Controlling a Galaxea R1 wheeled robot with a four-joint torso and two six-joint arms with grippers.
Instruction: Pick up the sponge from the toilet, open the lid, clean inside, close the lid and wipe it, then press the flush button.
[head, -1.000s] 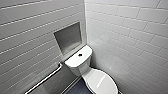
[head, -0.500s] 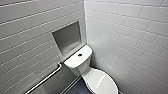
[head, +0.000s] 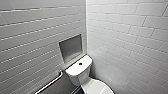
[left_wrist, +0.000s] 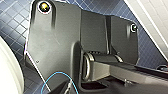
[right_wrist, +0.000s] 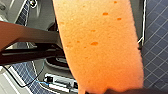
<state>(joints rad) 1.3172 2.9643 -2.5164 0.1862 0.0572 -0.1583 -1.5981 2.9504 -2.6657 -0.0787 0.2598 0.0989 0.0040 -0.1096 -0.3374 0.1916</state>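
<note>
The sponge (right_wrist: 100, 45) is off the toilet (head: 82, 75). In the right wrist view it hangs over the blue tiled floor (right_wrist: 155, 50), so I judge the right hand (right_wrist: 112, 91) is clamped on it, though the fingers themselves are hard to see. The long axis of the sponge seems to run straight out along the reach of that hand. For the left hand I cannot tell if it is apart or together.

In the head view the toilet stands in the corner, at about 6 o'clock from the middle of the picture. Its long axis goes from the tank at 10 to 11 o'clock to the bowl at 4 to 5 o'clock. The lid (head: 98, 87) lies down flat, hinged at the tank end, and its free front edge points to 5 o'clock, toward the robot. The flush button (head: 80, 63) sits in the middle of the tank top.

A white rounded surface (left_wrist: 7, 72) in the left wrist view is probably the bowl, so the left arm seems the nearer one for lifting the lid
</note>
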